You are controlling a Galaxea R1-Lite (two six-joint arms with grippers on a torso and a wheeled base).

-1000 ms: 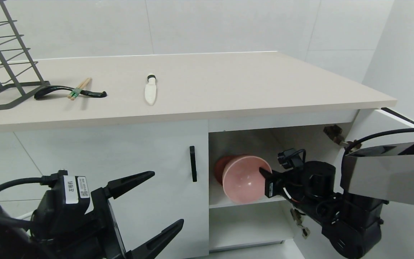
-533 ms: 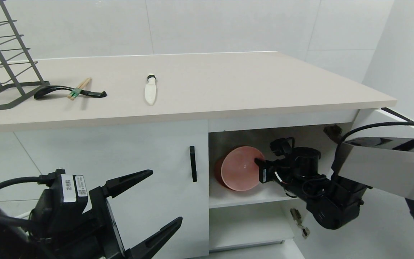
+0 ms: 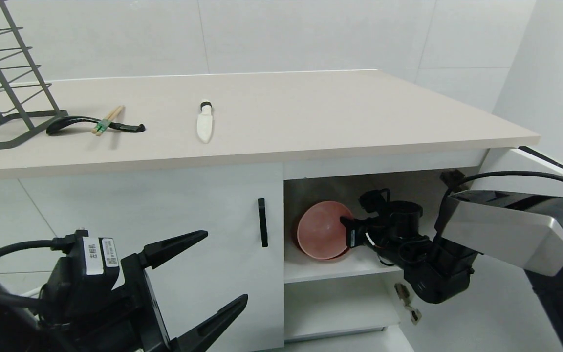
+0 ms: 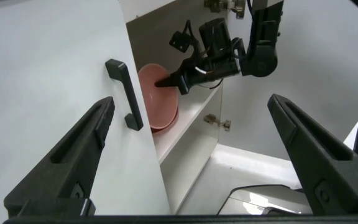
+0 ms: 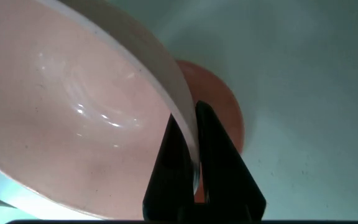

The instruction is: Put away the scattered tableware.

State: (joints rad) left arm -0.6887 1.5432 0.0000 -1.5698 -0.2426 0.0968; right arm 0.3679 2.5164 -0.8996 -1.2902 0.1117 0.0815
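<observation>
left hand (image 3: 227, 266): nearest, low in front of the shut cabinet door (image 3: 213, 230), fingers spread wide, nothing in it.
right hand (image 3: 345, 226): inside the open cabinet bay on the robot's right, clenched on the rim of the pink bowl (image 3: 320, 230), one finger inside the rim and one outside.
pink bowl: stood on edge over the upper shelf (image 3: 311, 270), mouth facing out toward the right hand. Low edge was at the shelf or just above it; contact could not be told.
red bowl (image 5: 219, 106): just behind the pink one, deeper in the bay, looked nested against its back.
key relation: bowl lay to the left of the right hand's fingers. My read: letting go needs the bowl leaning on the red bowl, then a straight pull-out.
risk: a bowl on edge could roll or tip forward off the shelf.
counter (image 3: 359, 117): white knife (image 3: 205, 122) with its long axis near-to-far; chopsticks (image 3: 108, 120) lying across a black spoon (image 3: 66, 123).
leftovers: all sat on the left side, so the left hand was the nearer one.
rack (image 3: 3, 88): far left, just beside the spoon.
</observation>
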